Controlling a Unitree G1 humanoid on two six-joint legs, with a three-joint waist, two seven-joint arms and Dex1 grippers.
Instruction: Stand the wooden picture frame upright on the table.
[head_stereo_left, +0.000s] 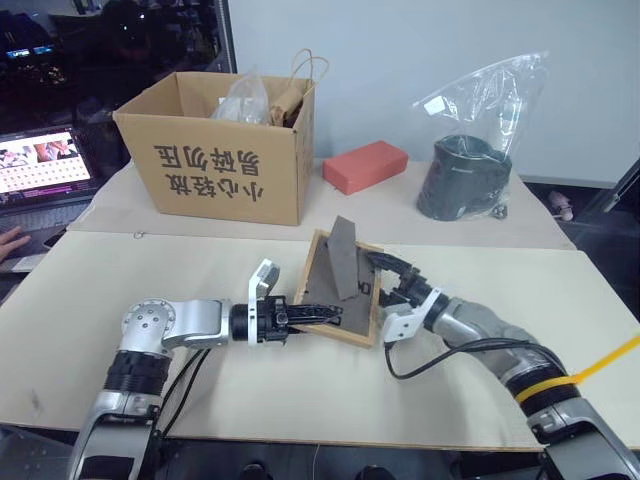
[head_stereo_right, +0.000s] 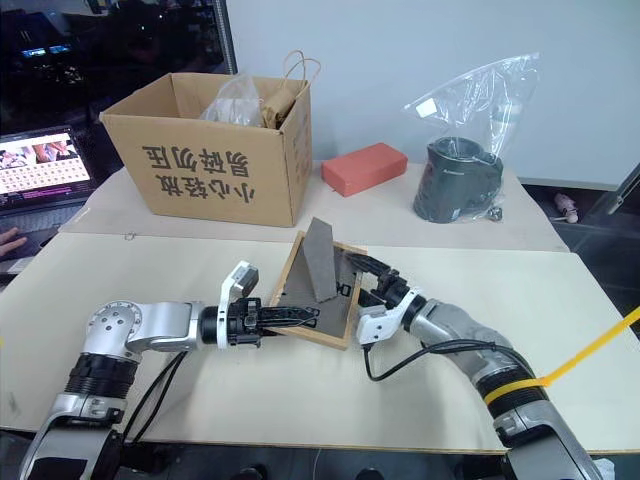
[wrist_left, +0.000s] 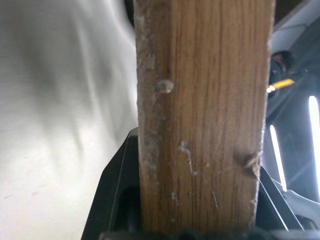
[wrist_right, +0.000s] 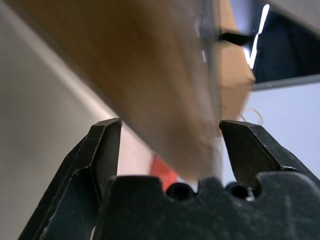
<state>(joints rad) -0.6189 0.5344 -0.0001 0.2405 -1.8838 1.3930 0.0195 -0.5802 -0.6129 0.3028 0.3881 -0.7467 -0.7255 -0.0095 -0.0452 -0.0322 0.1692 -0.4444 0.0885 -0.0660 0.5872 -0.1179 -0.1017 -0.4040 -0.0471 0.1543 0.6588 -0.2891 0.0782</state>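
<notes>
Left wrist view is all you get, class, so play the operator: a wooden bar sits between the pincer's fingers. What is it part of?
Observer: The wooden picture frame. The left pincer is shut on its lower edge.
Operator: Which face is towards the head camera?
Observer: Its dark back, with the stand folded out. The frame is tilted above the table, not upright.
Operator: And the other arm?
Observer: The right pincer is open, with one finger on either side of the frame's opposite edge.

A cardboard box (head_stereo_left: 225, 150), a red block (head_stereo_left: 365, 166), a bagged dark container (head_stereo_left: 465, 175) and a laptop (head_stereo_left: 40, 165) stand behind
</notes>
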